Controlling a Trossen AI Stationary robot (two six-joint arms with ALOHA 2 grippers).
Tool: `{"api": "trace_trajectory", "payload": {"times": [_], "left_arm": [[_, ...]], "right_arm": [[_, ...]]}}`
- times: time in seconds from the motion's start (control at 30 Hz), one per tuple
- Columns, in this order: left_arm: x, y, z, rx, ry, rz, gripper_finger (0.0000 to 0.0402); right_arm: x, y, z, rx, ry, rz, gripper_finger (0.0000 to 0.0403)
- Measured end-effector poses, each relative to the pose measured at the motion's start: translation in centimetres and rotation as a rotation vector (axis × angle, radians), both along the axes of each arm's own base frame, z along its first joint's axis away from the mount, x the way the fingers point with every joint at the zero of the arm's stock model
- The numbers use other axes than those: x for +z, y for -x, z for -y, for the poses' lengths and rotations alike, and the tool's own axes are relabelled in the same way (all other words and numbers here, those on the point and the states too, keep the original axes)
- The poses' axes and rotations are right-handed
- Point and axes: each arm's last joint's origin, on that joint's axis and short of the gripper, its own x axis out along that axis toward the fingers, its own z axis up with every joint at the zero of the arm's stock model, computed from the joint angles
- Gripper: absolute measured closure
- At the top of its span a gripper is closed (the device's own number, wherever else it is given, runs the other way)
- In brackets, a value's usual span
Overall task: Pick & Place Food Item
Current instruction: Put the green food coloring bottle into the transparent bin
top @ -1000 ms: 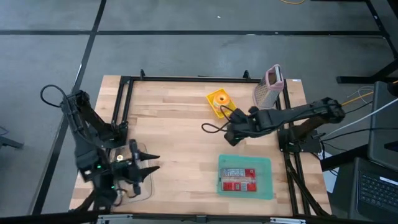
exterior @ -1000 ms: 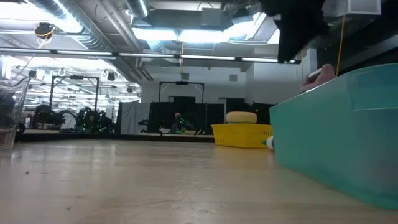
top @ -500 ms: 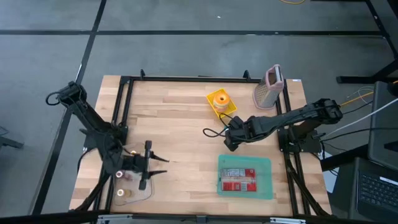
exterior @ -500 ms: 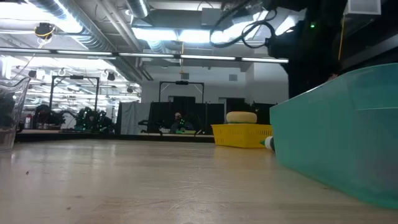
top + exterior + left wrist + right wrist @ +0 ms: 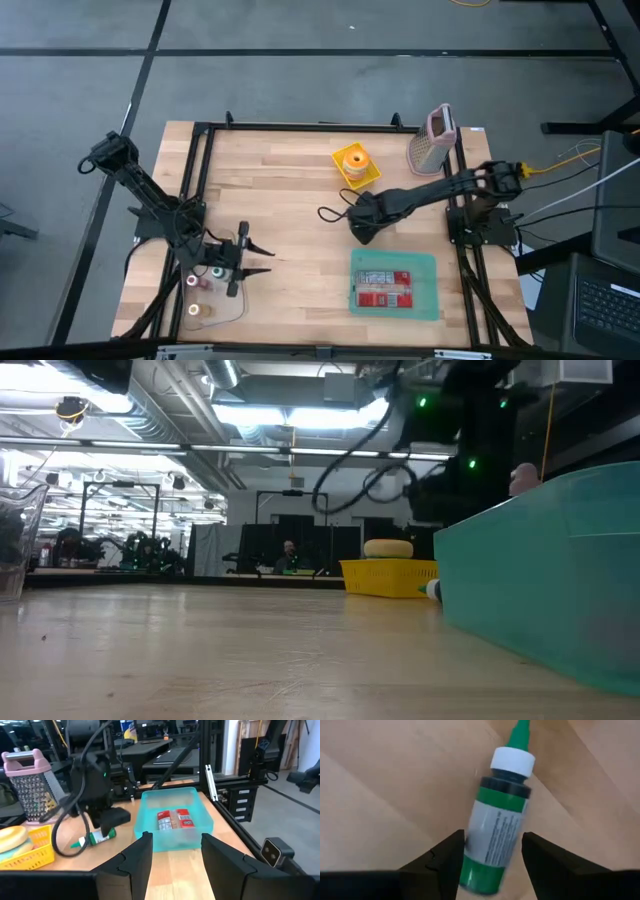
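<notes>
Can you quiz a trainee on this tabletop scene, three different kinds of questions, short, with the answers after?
1. True or false: the green bottle stands upright on the table.
2. What sits in the yellow basket? A) a grater B) a round bun-like item C) a bottle
3. Fill in: the teal bin holds ___ packets.

Key
1. False. It lies on its side, between the open fingers of the right gripper.
2. B. The round food item rests in it; the grater stands beside it on the table.
3. Red; the red packets show in the left wrist view.
</notes>
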Motion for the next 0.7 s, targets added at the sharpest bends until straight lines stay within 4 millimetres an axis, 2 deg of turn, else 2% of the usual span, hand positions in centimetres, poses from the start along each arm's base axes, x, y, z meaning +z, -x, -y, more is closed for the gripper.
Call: {"api": "trace_trajectory", "payload": {"times": [0.17, 0.33, 0.43, 0.6, 0.7], "left_arm": [[0.0, 0.0, 0.0, -0.004, 0.0, -0.001, 0.0238], [0.0, 0.0, 0.0, -0.005, -0.005, 0.0, 0.0238], [0.0, 0.0, 0.0, -0.005, -0.008, 0.0, 0.0238], [0.1, 0.0, 0.0, -0.007, -0.028, 0.007, 0.0238], [0.4, 0.1, -0.1, -0.012, -0.054, 0.027, 0.0238]], "right_arm": [[-1.9, -0.5, 0.7, -0.027, -0.007, -0.06, 0.0206], [-2.6, -0.8, 0.8, -0.015, -0.045, -0.075, 0.0216], [-2.6, -0.9, 0.8, -0.015, -0.048, -0.067, 0.0242], [-1.8, -0.9, 0.8, -0.012, -0.075, -0.024, 0.0312], [-1.0, -0.8, 0.7, -0.003, -0.094, 0.011, 0.0319]]}}
